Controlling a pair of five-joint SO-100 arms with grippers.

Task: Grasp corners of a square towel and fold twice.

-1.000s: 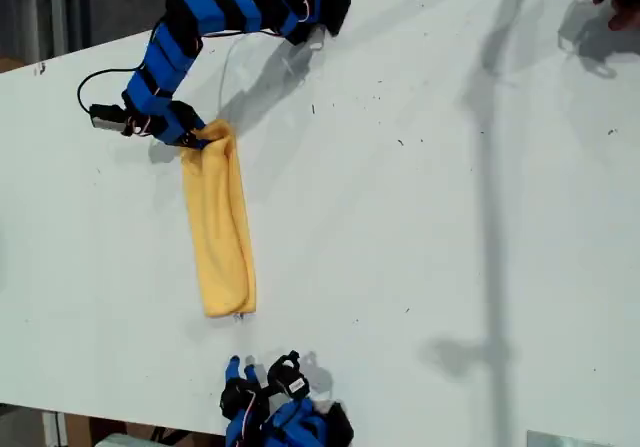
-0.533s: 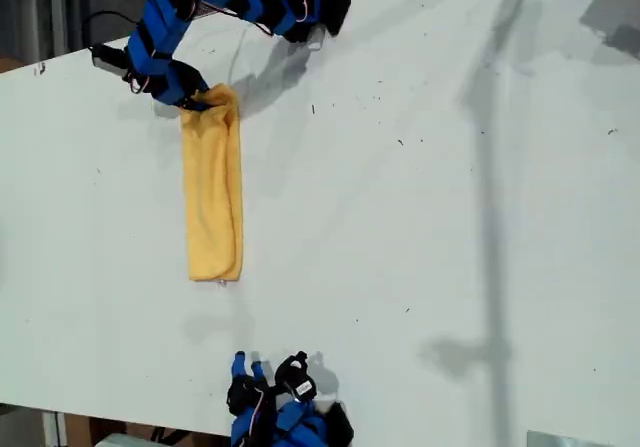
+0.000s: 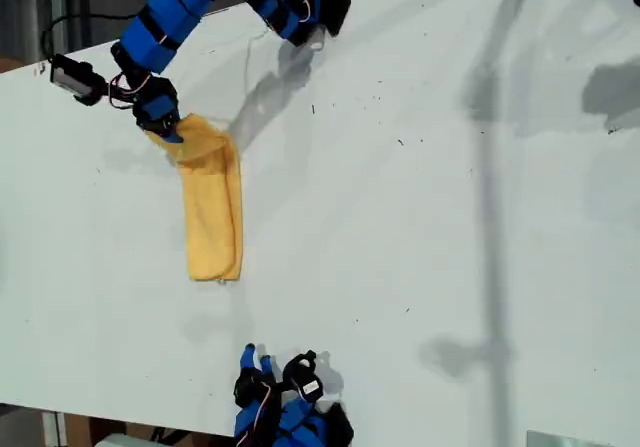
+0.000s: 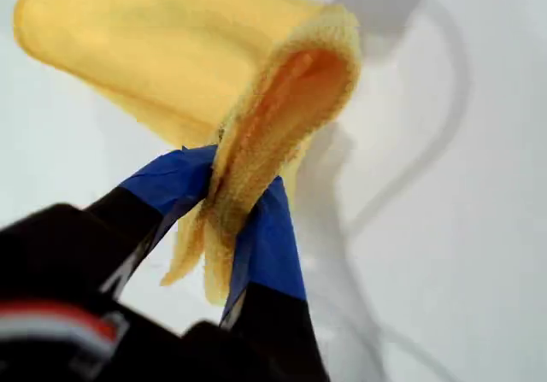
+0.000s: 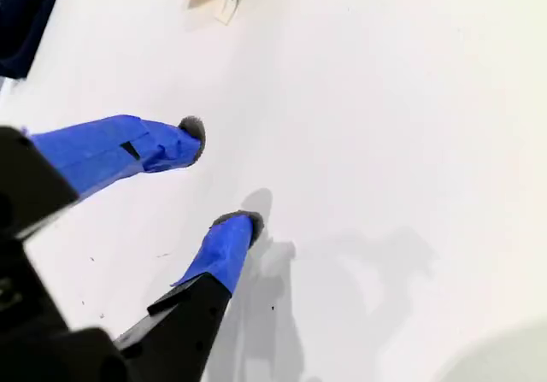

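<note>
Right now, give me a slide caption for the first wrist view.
First end effector shut on a bunched end of the folded yellow towel above the white table.

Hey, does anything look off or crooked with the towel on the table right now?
Slightly. The towel lies folded into a long strip, but the end pinched in my first gripper is lifted and dragged toward the exterior view's left, so that end kinks out of line. No spill or damage shows.

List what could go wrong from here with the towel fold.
1. My first gripper pinches only the bunched end of the towel; the cloth could slip from its fingers.
2. My second gripper hangs open over the bare table, so the towel's free end may drag unevenly.
</note>
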